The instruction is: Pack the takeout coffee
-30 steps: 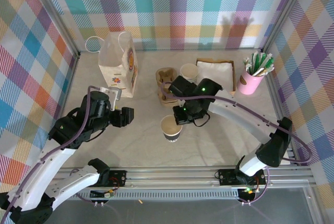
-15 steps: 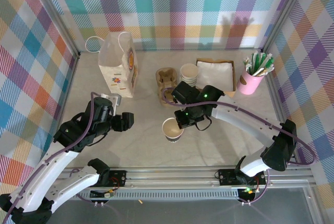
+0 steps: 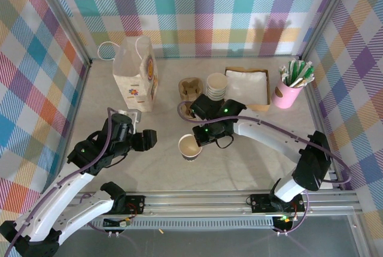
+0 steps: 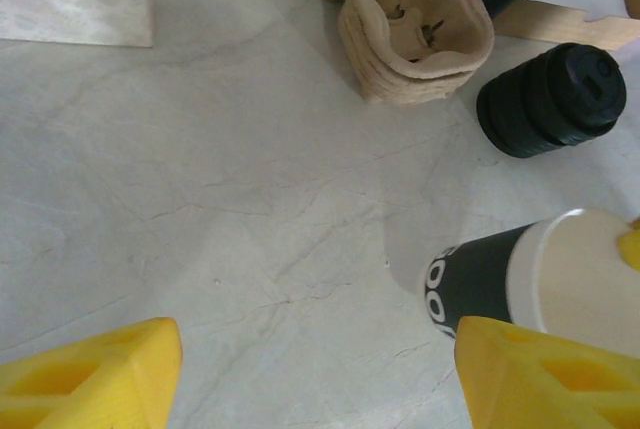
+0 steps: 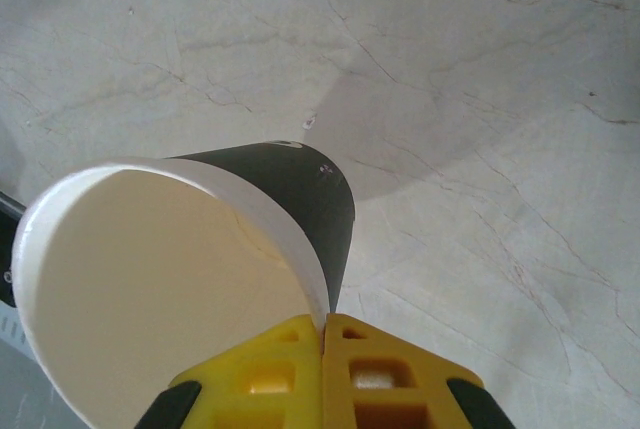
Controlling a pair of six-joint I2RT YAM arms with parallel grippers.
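Cup (image 3: 190, 147), lidless, its rim pinched in the closed right pincer (image 5: 325, 321), has shifted left toward the empty, spread-wide left pincer (image 3: 148, 139), so capping still awaits.

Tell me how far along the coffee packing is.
Done: one cup is apart from the cup stack. In hand: the right gripper is shut on its rim; the left gripper is open nearby. Left: the cup has no lid, the lids sit stacked, and the cup is not in the bag.
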